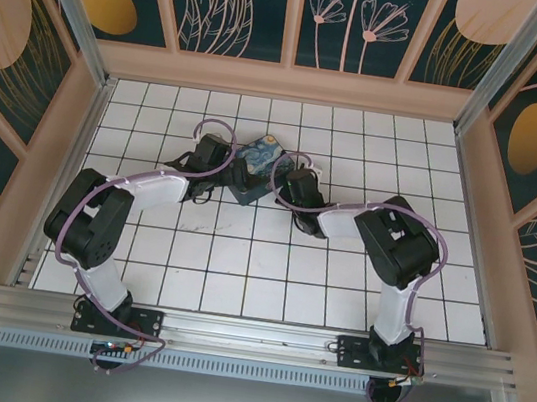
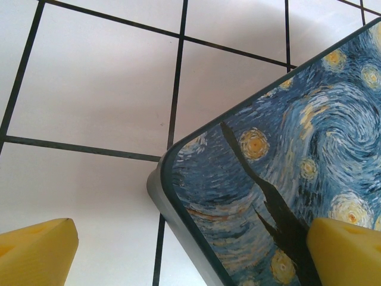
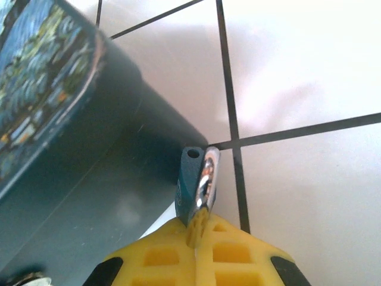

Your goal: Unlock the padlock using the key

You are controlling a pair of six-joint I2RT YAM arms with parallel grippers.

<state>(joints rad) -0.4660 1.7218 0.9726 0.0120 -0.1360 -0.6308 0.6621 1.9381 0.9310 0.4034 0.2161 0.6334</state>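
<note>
In the right wrist view, the lower end of the padlock (image 3: 196, 179) was buried between the yellow fingers (image 3: 238, 256) of the right gripper (image 3: 196, 235), hiding its base. The painted box (image 3: 53, 101) beside it was blurred and ran off the left and bottom edges. A small shiny thing (image 3: 21, 278) in the bottom-left corner was cropped too short to name. In the left wrist view, the bottom edge cut off the fingertips (image 2: 36, 253) of the left gripper (image 2: 191, 253).

A robot test cell in a lab — left arm (image 1: 93, 225) and right arm (image 1: 398, 246) bolted to an aluminium rail (image 1: 248, 335) beside a white gridded surface (image 1: 237, 277), boxed in by botanical-print panels (image 1: 237, 4).
</note>
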